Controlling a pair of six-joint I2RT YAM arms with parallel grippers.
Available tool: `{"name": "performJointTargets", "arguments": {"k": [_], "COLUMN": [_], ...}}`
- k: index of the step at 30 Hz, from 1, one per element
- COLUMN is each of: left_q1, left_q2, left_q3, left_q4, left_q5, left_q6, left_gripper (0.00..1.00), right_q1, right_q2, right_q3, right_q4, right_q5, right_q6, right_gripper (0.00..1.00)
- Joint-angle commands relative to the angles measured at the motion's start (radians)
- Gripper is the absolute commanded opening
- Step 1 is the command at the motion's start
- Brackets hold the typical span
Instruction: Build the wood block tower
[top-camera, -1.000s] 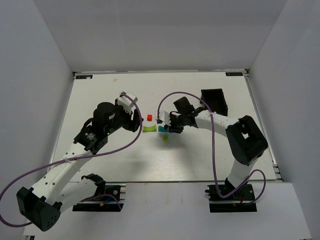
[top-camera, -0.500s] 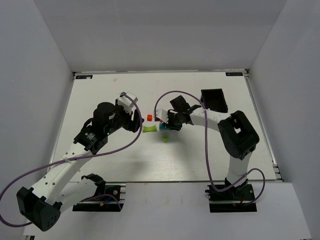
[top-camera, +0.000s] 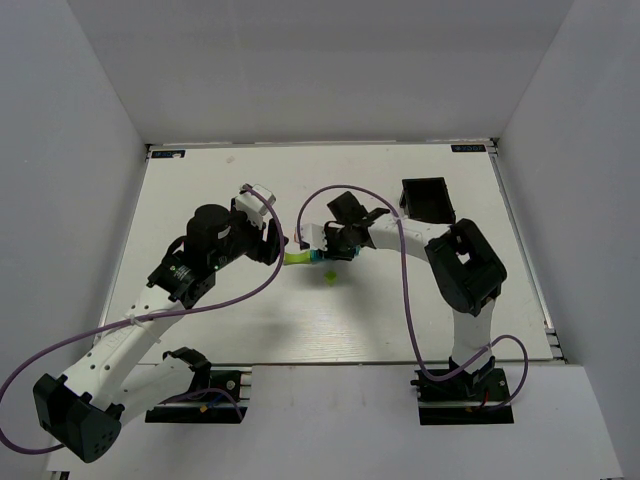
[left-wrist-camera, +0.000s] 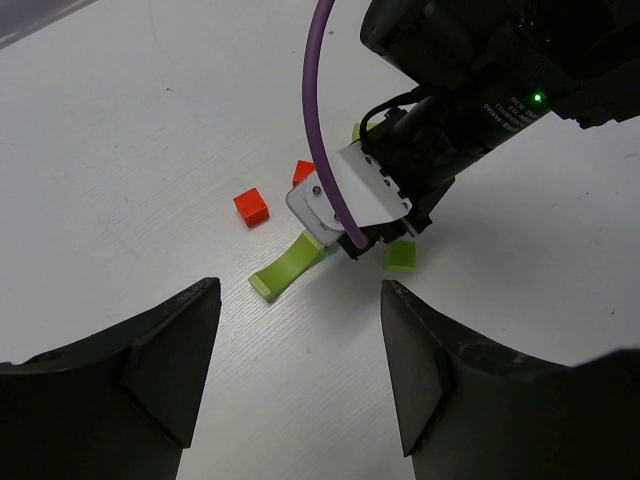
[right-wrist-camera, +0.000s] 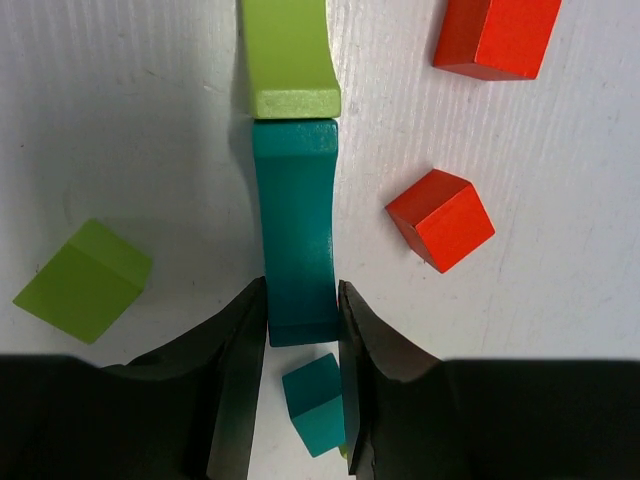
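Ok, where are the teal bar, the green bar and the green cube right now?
teal bar (right-wrist-camera: 295, 230), right wrist view, middle of its top face.
green bar (right-wrist-camera: 288, 45), right wrist view, top face, near the end by the teal bar.
green cube (right-wrist-camera: 82, 280), right wrist view, centre of its top face.

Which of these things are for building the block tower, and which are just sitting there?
For the tower:
- teal bar, gripped by the right gripper
- lime-green bar, end to end with it
- lime-green cube
- red cube
- second red cube
- small teal cube

Just sitting there:
- black bin
- left gripper, open and empty
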Motion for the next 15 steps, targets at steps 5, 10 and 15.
{"name": "performJointTargets", "arguments": {"k": [5, 10, 15], "left_q1": [0.003, 0.003, 0.003], "left_q2": [-0.004, -0.004, -0.004], "left_q3": [-0.006, -0.006, -0.006], "left_q4": [0.007, 0.007, 0.007], "left_q5": [0.013, 0.013, 0.022], "left_q6": [-0.007, -0.007, -0.007], "left_gripper": [0.75, 0.75, 0.75], "right_q1": [0.007, 0.013, 0.013], "right_q2": [0.014, 0.022, 0.029], "right_q3": [0.040, 0.043, 0.050], "right_q4": [-0.051, -0.048, -0.045], "right_q5": [0.003, 0.009, 0.014], "right_q6": [-0.045, -0.044, -0.025], "right_gripper": [0.00, 0.00, 0.03]}}
